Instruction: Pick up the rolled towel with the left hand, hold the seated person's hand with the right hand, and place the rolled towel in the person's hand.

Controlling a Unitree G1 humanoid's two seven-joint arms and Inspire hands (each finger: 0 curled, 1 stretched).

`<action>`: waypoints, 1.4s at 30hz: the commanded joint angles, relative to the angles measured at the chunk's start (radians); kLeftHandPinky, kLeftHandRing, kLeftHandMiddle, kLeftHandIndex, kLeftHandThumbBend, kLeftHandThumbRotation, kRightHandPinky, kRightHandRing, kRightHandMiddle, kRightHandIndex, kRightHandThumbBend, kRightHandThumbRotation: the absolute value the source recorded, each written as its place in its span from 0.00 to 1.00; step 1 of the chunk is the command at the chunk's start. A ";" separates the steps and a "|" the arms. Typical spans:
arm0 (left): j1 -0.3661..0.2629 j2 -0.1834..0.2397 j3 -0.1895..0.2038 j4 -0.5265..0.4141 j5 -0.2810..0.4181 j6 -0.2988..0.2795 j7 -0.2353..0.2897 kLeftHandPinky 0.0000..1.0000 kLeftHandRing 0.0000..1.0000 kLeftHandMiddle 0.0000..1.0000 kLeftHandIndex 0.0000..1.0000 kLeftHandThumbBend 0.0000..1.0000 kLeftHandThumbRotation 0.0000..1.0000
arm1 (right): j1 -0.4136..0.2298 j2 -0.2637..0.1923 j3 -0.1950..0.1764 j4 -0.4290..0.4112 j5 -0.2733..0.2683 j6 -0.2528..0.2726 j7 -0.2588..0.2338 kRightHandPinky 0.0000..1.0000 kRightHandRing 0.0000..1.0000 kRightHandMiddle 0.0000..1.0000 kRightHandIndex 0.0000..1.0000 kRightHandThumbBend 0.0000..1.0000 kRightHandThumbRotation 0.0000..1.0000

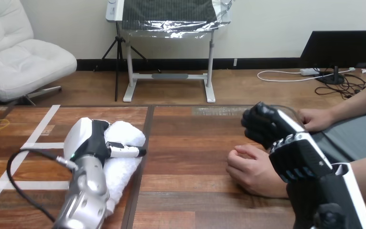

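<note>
Currently, left hand (88,143): I see it lying on the rolled towel (124,133) at the lower left of the frame. I cannot tell whether it is gripping.
rolled towel: white, on the table (190,143), left of centre, partly under the left hand.
right hand (290,152): right of centre, nearly open, and I see nothing in it.
person's near hand (250,169): resting on the table, loosely curled, just below and left of the right hand. The wrist is hidden behind the right hand, and I cannot judge contact.
person's far hand (314,119): upper right, resting on the person's leg beyond the right hand.
</note>
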 commanded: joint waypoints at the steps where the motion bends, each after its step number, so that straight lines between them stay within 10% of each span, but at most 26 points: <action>1: 0.122 -0.059 0.117 -0.751 -0.122 -0.198 0.011 0.18 0.24 0.34 0.42 0.58 0.00 | -0.160 -0.014 -0.139 0.066 -0.116 0.068 -0.062 0.86 0.87 0.86 0.86 0.81 1.00; 42: 0.228 -0.137 0.139 -0.950 -0.293 -0.459 0.039 0.19 0.24 0.31 0.37 0.50 0.00 | -0.372 -0.170 -0.285 0.159 -0.195 0.161 -0.068 0.79 0.84 0.86 0.85 0.87 0.85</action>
